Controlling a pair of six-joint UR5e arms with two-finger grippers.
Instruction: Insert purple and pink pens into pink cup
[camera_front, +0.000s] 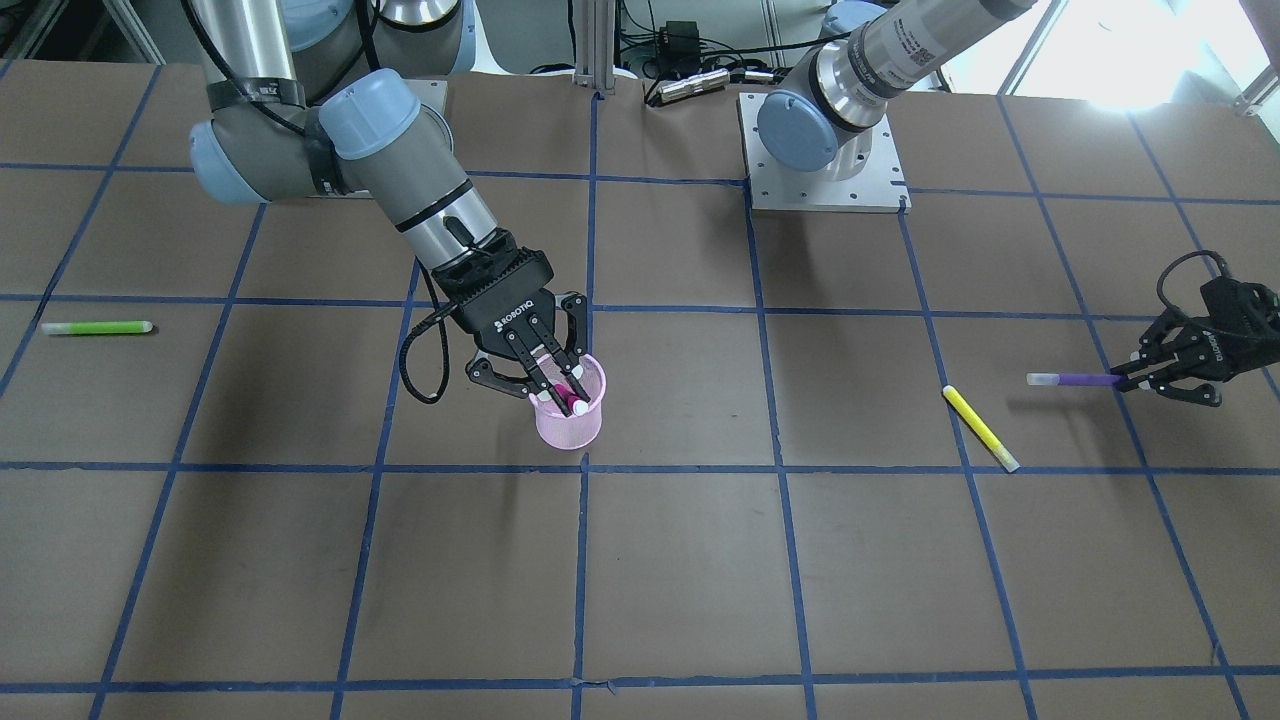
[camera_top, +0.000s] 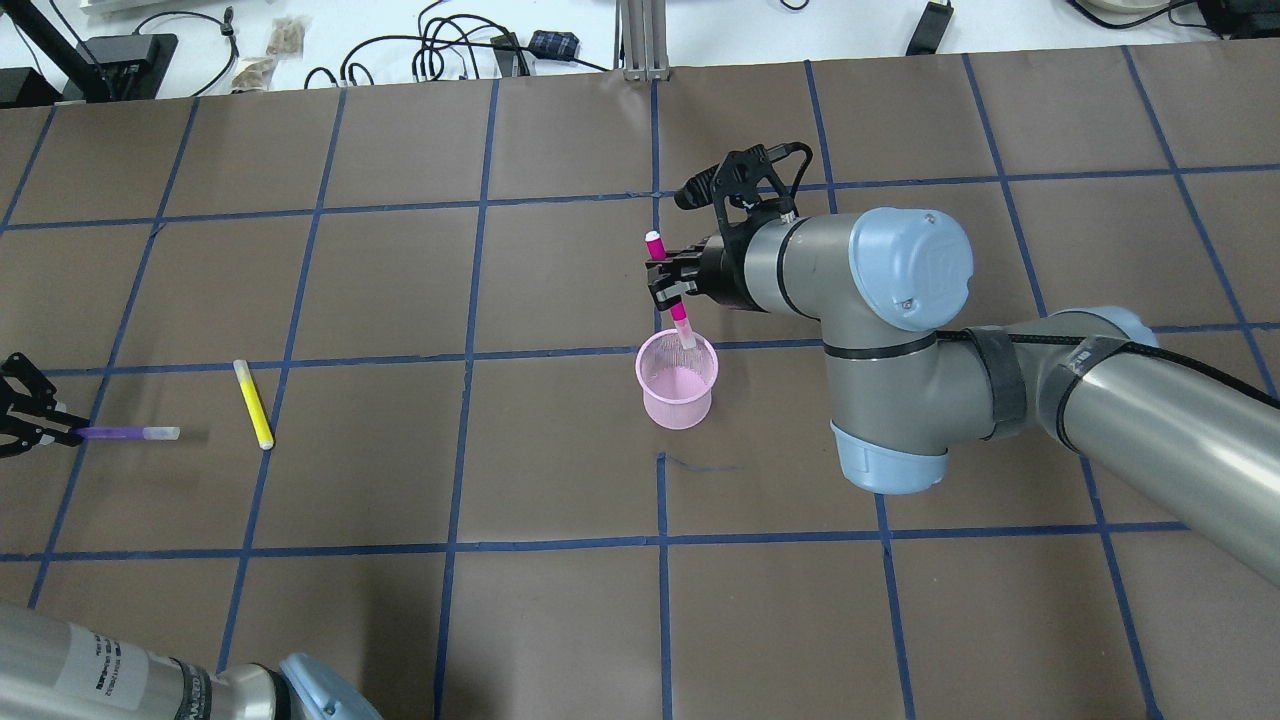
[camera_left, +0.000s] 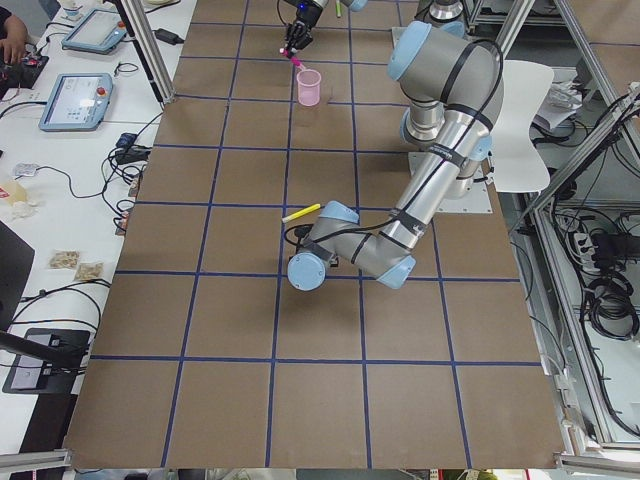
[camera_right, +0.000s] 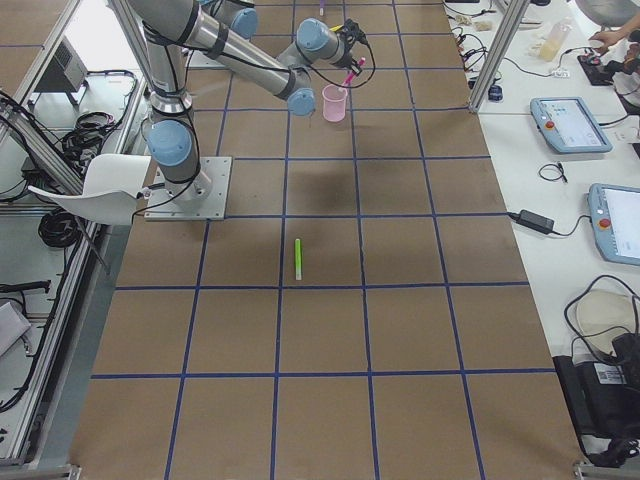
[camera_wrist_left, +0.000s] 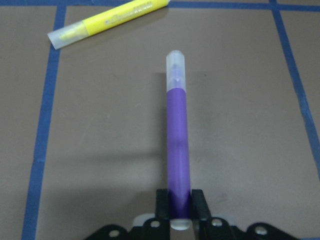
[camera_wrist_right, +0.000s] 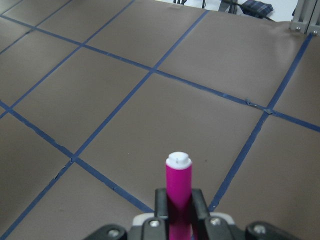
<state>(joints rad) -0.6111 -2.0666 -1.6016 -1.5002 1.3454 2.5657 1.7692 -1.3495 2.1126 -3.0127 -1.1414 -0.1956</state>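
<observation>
The pink mesh cup stands upright near the table's middle; it also shows in the front view. My right gripper is shut on the pink pen and holds it tilted, with its lower end inside the cup's mouth. The right wrist view shows the pink pen between the fingers. My left gripper is shut on one end of the purple pen at the top view's left edge. It holds the pen level and low over the table. The left wrist view shows the purple pen clamped.
A yellow pen lies on the table just right of the purple pen, also seen in the left wrist view. A green pen lies far off on the right arm's side. The table is brown with blue tape lines.
</observation>
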